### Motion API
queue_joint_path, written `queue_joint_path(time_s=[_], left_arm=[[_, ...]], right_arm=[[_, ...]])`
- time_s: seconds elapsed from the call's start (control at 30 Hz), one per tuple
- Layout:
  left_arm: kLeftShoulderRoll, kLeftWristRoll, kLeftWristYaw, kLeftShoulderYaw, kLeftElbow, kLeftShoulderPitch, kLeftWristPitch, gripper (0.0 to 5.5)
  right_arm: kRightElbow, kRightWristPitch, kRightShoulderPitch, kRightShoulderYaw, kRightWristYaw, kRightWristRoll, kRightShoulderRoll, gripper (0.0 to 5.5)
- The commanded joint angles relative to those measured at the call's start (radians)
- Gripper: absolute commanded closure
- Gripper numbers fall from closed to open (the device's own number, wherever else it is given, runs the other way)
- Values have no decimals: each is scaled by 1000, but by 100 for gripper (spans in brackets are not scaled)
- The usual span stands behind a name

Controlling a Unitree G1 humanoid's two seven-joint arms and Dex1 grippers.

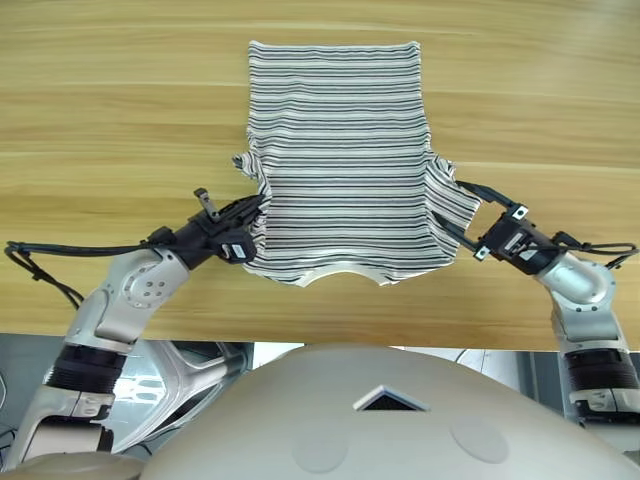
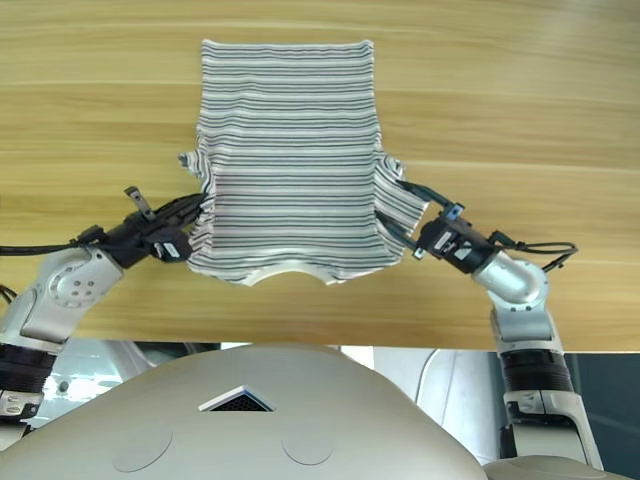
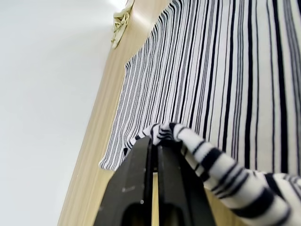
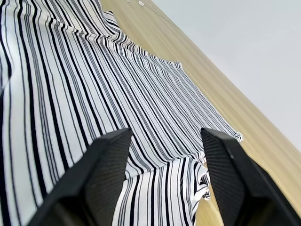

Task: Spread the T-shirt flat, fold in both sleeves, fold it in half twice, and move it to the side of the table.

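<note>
**Q:** Items, left to right?

**A:** Item one: left gripper [image 1: 258, 207], count one. It sits at the T-shirt's left edge, between the left sleeve and the collar. In the left wrist view its fingers [image 3: 141, 160] are pressed together on a rolled fold of striped cloth.

**Q:** The garment?

**A:** Item two: T-shirt [image 1: 345, 160], count one. It has narrow black and white stripes running crosswise. It lies on the wooden surface [image 1: 120, 100] with the collar [image 1: 345, 272] nearest the robot and the hem [image 1: 335, 45] farthest. The body is mostly flat, with slight ripples.

**Q:** Sleeves?

**A:** Count two. The left sleeve [image 1: 248, 165] is crumpled into a small bunch against the T-shirt's side. The right sleeve [image 1: 450, 195] lies flatter and angles outward from the T-shirt's right edge.

**Q:** Last entry?

**A:** Item three: right gripper [image 1: 455, 210], count one, at the T-shirt's right sleeve. Its fingers [image 4: 106, 165] stand well apart, with striped cloth showing between them in the right wrist view. Whether they touch the cloth cannot be told.
</note>
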Motion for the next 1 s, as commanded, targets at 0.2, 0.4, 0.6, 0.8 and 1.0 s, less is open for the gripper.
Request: queue_joint_path(time_s=[0.2,0.4,0.6,0.8,1.0], left_arm=[[28,106,-67,-97,146,-39,15,550],[40,82,-84,-121,173,-28,-5,470],[44,77,-75,-126,192,-14,-5,386],[33,-24,-23,-68,108,27,-51,348],[-23,-208,-1,14,30,24,-100,348]], right_arm=[[-5,-5,-15,2,-3,-11,-2,280],[-6,-3,-18,-3,-3,-11,-6,280],[-1,-4,-23,-4,-6,-15,-6,280],[12,-4,-36,-29,-5,-28,-37,280],[1,-35,-29,-147,-90,-138,-106,280]])
